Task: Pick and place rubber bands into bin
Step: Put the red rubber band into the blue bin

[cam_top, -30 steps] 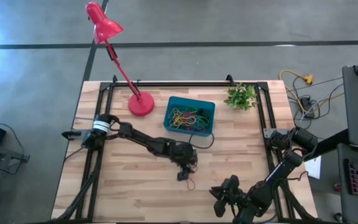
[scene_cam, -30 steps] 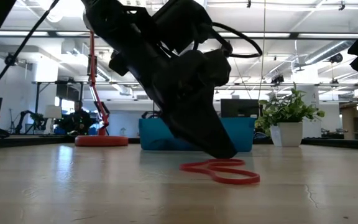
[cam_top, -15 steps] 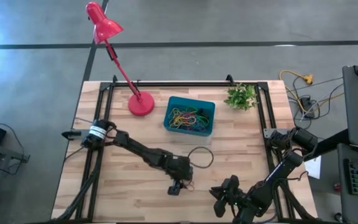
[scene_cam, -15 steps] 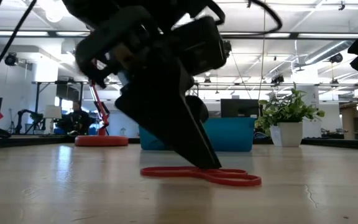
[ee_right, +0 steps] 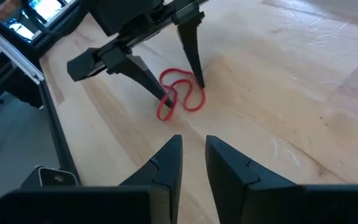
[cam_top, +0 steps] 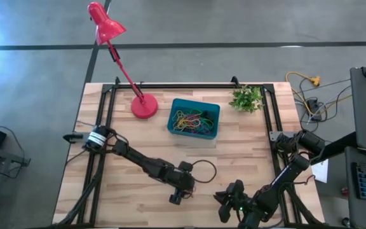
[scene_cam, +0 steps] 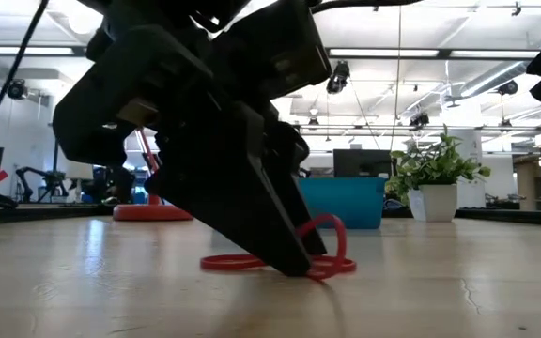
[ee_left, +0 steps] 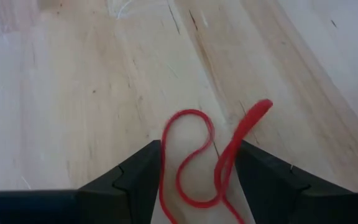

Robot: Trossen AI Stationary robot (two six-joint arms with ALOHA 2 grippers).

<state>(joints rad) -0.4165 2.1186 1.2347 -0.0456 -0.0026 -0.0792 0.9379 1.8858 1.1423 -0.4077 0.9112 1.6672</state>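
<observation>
**Left gripper straddles the red band, jaws spread, tips on the wood**

Your left gripper (cam_top: 178, 194) stands near the front of the pale wooden slatted table (cam_top: 246, 146), jaws spread and pointing down, with one thin red rubber band (ee_left: 207, 162) lying crumpled between them. The fingers (ee_right: 190, 46) are set either side of the loop, so closing them should gather it; nothing is pinched yet, and the band rests on the wood. The spread looks chosen to take in the whole floppy shape, not just one strand.

Your right gripper (ee_right: 190, 163) waits at the front right of the table, its fingers nearly together with a narrow gap and nothing between them, looking towards the left one.

The small rectangular teal-blue plastic bin (cam_top: 175, 105) sits well apart, towards the back of the table beside the round base of the red desk lamp (cam_top: 144, 106), and already holds a tangle of coloured rubber bands (cam_top: 194, 119). A small green potted plant (cam_top: 246, 98) stands to its right.

From above, you get the layout and the way to the bin, but the band itself is barely visible. The low view shows what the overhead cannot: part of the loop arches up off the table while the dark fingertip touches down on it. The left wrist view shows the band's twisted, folded outline between the fingers, and the right wrist view shows both fingertips planted around it from outside.
</observation>
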